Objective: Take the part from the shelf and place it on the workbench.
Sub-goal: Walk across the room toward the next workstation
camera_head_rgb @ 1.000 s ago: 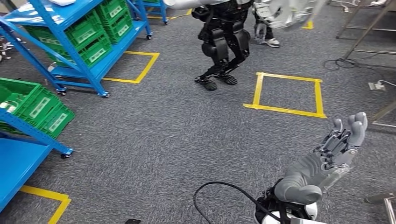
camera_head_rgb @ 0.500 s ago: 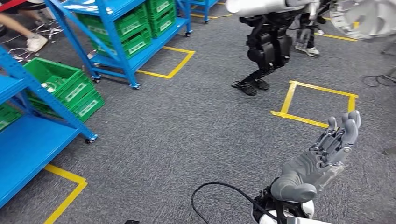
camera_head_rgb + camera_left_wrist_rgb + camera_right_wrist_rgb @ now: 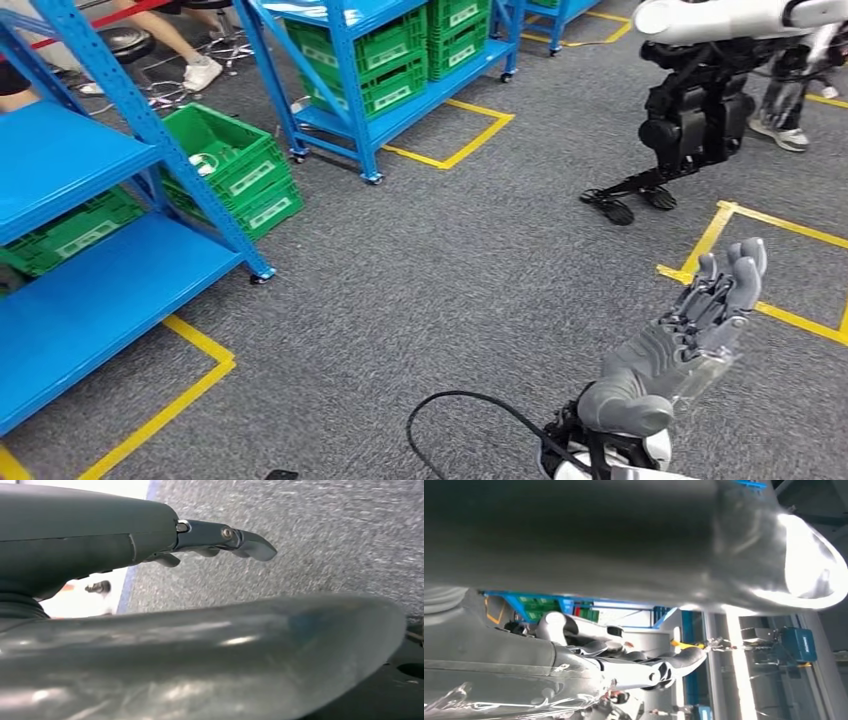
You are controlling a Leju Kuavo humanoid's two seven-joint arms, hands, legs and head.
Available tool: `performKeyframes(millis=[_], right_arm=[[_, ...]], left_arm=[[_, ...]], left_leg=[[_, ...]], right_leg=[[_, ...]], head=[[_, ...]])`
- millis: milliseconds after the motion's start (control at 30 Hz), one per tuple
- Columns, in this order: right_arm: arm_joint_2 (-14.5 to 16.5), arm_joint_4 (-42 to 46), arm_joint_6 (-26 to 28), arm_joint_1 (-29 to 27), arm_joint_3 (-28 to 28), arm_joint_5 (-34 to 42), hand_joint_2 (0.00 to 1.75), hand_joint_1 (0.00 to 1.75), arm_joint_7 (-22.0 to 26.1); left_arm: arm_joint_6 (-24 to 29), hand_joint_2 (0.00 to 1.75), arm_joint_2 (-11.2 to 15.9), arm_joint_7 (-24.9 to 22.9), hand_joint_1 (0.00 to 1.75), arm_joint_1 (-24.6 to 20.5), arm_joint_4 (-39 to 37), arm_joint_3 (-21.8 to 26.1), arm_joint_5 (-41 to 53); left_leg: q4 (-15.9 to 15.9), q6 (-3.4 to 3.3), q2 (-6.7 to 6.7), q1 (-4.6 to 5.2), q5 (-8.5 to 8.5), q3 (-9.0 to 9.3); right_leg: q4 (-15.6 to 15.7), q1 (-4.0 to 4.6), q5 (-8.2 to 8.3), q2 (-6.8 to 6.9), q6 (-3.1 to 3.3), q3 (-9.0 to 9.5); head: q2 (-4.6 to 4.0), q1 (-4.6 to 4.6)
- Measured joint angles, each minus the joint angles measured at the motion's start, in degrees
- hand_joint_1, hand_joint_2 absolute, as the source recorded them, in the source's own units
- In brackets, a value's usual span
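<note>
Right robot hand (image 3: 690,335) released, fingers spread, lower right; white labels on green crates (image 3: 245,175) upper left unreadable.

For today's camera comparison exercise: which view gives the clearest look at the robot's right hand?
The head view: the right hand shows whole, raised over the grey carpet, fingers extended and holding nothing. The right wrist view catches it close up, crowded by a big blurred thumb. The left wrist view shows the left hand instead.

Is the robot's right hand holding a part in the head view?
No, the right hand is raised with its fingers apart and nothing in it.
</note>
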State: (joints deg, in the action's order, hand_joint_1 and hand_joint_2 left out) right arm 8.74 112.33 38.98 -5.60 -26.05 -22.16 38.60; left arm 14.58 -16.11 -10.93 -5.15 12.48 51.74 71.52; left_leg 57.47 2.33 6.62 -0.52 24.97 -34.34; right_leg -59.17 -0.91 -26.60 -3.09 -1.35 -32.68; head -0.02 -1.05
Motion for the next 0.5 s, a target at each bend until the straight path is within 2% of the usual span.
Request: performKeyframes(millis=[33, 67, 100, 133, 167, 200, 233, 267, 300, 367, 400, 467, 500], right_arm=[[0.0, 0.0, 0.0, 0.1, 0.0, 0.0, 0.00, 0.00, 0.0], [0.0, 0.0, 0.0, 0.1, 0.0, 0.0, 0.00, 0.00, 0.0], [0.0, 0.0, 0.0, 0.1, 0.0, 0.0, 0.00, 0.00, 0.0], [0.0, 0.0, 0.0, 0.1, 0.0, 0.0, 0.00, 0.00, 0.0], [0.0, 0.0, 0.0, 0.1, 0.0, 0.0, 0.00, 0.00, 0.0], [0.0, -0.1, 0.0, 0.1, 0.0, 0.0, 0.00, 0.00, 0.0], [0.0, -0.1, 0.0, 0.1, 0.0, 0.1, 0.00, 0.00, 0.0], [0.0, -0.1, 0.0, 0.1, 0.0, 0.2, 0.00, 0.00, 0.0], [0.0, -0.1, 0.0, 0.2, 0.0, 0.4, 0.00, 0.00, -0.1], [0.0, -0.2, 0.0, 0.2, 0.0, 0.7, 0.00, 0.00, -0.3], [0.0, -0.2, 0.0, 0.2, -0.1, 0.9, 0.00, 0.00, -0.3], [-0.1, -0.3, 0.0, 0.3, -0.1, 1.4, 0.00, 0.00, -0.3], [-0.1, -0.3, 0.0, 0.4, -0.1, 1.5, 0.00, 0.00, -0.3]], left_arm=[[0.0, 0.00, 0.0, 0.0, 0.00, -0.1, 0.0, 0.0, 0.0], [0.0, 0.00, 0.0, 0.0, 0.00, -0.1, 0.0, 0.0, 0.0], [0.0, 0.00, 0.0, 0.0, 0.00, -0.1, 0.0, 0.0, 0.0], [0.0, 0.00, 0.0, 0.0, 0.00, -0.1, 0.0, 0.0, 0.0], [0.0, 0.00, 0.0, 0.0, 0.00, -0.1, 0.0, 0.0, 0.0], [0.0, 0.00, 0.0, 0.0, 0.00, -0.1, 0.0, 0.0, 0.0], [0.0, 0.00, 0.1, 0.0, 0.00, 0.0, 0.0, 0.0, 0.0], [0.0, 0.00, 0.1, 0.0, 0.00, 0.0, 0.0, 0.0, -0.1], [0.0, 0.00, 0.1, 0.0, 0.00, 0.0, 0.0, 0.0, -0.1], [0.0, 0.00, 0.2, 0.0, 0.00, -0.1, 0.0, 0.0, -0.2], [0.1, 0.00, 0.2, 0.0, 0.00, -0.2, 0.0, 0.0, -0.2], [0.2, 0.00, 0.2, 0.0, 0.00, 0.0, 0.0, 0.1, -0.2], [0.4, 0.00, 0.2, 0.0, 0.00, 0.1, 0.0, 0.1, -0.2]], left_leg=[[1.6, 0.23, -1.58, 0.15, 1.10, -0.84], [4.4, 0.42, -3.47, 0.28, 2.73, -2.22], [8.1, 0.59, -4.81, 0.32, 4.57, -4.12], [11.7, 0.70, -5.42, 0.31, 6.02, -5.94], [14.1, 0.73, -5.71, 0.31, 6.58, -7.16], [14.5, 0.69, -5.84, 0.31, 6.05, -7.36], [12.8, 0.56, -6.02, 0.35, 4.56, -6.42], [9.6, 0.30, -6.64, 0.45, 2.62, -4.57], [5.8, -0.05, -8.11, 0.70, 0.95, -2.42], [0.5, -0.80, -10.56, 1.20, -0.45, 0.46], [-0.5, -1.10, -10.98, 1.39, -0.42, 0.84], [-1.0, -1.64, -9.54, 1.24, -0.54, 0.87], [-1.2, -1.89, -8.77, 1.04, -0.67, 0.99]], right_leg=[[0.2, -0.03, 0.09, 0.83, 0.37, 0.12], [0.3, 0.07, 0.09, 1.68, 0.67, 0.18], [0.4, 0.20, 0.04, 2.56, 0.92, 0.18], [0.4, 0.33, -0.03, 3.48, 1.09, 0.16], [0.4, 0.44, -0.09, 4.37, 1.19, 0.16], [0.4, 0.54, -0.16, 5.23, 1.25, 0.21], [0.4, 0.62, -0.22, 5.99, 1.25, 0.30], [0.4, 0.69, -0.31, 6.69, 1.21, 0.44], [0.3, 0.86, -0.45, 7.30, 1.08, 0.60], [0.2, 1.26, -0.77, 8.44, 0.67, 0.79], [0.2, 1.42, -0.89, 9.07, 0.42, 0.87], [0.3, 1.45, -1.16, 10.17, -0.16, 1.23], [-0.2, 1.39, -1.67, 9.54, -0.53, 1.22]], head=[[0.00, 0.24], [0.00, 0.50], [0.00, 0.71], [0.00, 0.73], [0.00, 0.75], [0.00, 0.74], [0.00, 0.75], [0.00, 0.75], [0.00, 0.76], [0.00, 0.74], [0.00, 0.73], [0.01, 0.64], [0.01, 0.60]])
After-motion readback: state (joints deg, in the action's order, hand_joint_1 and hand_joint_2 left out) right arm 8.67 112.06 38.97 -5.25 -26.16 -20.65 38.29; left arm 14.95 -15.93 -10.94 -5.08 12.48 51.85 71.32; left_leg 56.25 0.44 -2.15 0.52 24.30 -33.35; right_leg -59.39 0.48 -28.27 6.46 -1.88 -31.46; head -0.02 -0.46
